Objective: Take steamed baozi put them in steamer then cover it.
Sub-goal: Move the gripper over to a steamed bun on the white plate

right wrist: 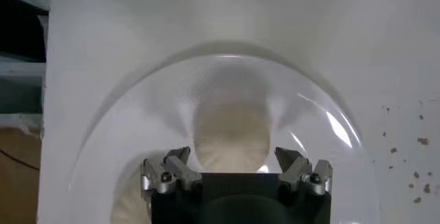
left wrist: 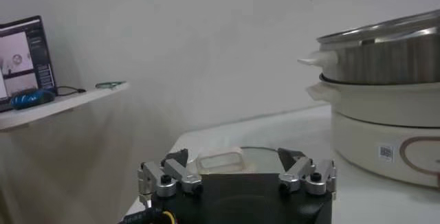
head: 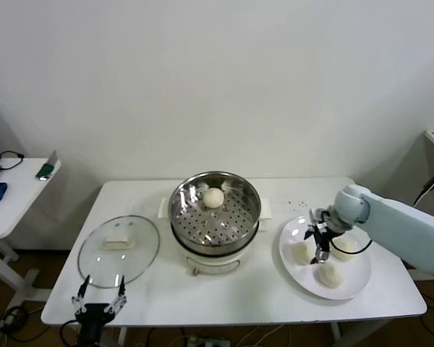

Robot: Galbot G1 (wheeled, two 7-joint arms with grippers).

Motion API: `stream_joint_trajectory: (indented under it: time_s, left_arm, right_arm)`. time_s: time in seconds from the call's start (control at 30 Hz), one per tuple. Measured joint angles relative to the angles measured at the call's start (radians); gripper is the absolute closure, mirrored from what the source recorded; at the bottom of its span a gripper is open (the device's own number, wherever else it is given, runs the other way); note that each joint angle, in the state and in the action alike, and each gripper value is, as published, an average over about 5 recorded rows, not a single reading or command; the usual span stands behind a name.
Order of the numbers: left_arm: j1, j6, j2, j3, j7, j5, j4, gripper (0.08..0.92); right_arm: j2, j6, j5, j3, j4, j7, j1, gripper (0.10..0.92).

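Presently the steamer (head: 215, 217) stands mid-table holding one baozi (head: 214, 197); three buns (head: 328, 274) remain on the white plate (head: 354, 283) to its right. The glass cover (head: 118, 250) lies flat to its left, not yet fitted. Right gripper (head: 320, 242) hangs above the plate, jaws spread, empty. Left gripper (head: 99, 300) waits spread near the cover.

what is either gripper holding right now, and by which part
Nothing is held. The right gripper hangs open over the small cream-white dough buns on the flat white plate; the left gripper waits open at the table's front edge.
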Motion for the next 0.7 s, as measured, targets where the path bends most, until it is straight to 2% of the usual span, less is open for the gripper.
stream_joint_trajectory:
  time_s: [0.17, 0.37, 0.7]
  left_arm:
    - [0.004, -0.003, 0.000, -0.004, -0.001, -0.002, 0.005, 0.177]
    - [0.008, -0.006, 0.000, -0.008, -0.002, -0.003, 0.006, 0.177]
    - [0.012, -0.009, 0.000, -0.010, -0.003, -0.005, 0.004, 0.177]
  right_arm:
    - [0.021, 0.007, -0.008, 0.003, -0.020, -0.003, -0.006, 0.217]
    - [0.035, 0.013, -0.008, 0.002, -0.034, -0.010, -0.004, 0.280]
    - [0.022, 0.019, 0.013, -0.023, -0.029, -0.013, 0.028, 0.309]
